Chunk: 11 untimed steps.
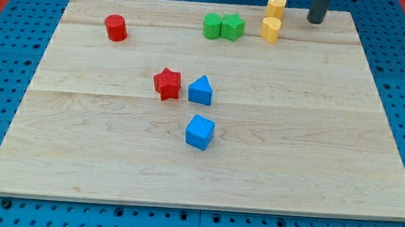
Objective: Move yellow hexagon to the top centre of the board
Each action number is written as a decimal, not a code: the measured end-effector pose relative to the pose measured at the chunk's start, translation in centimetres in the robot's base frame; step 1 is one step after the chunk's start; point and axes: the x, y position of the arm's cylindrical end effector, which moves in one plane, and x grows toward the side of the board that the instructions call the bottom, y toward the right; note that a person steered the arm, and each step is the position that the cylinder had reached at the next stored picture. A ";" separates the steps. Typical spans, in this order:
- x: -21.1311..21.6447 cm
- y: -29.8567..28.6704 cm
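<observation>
Two yellow blocks stand near the board's top edge, right of centre. The upper one, a faceted yellow hexagon, sits right at the top edge. Just below it is a more rounded yellow block; the two are close together, and I cannot tell if they touch. My tip is on the board to the right of both yellow blocks, a short gap away and touching neither.
A green cylinder and a green star stand side by side left of the yellow blocks. A red cylinder is at the upper left. A red star, a blue triangle and a blue cube sit mid-board.
</observation>
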 end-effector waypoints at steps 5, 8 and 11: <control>-0.1 -18.9; 6.9 -14.3; 7.1 -11.0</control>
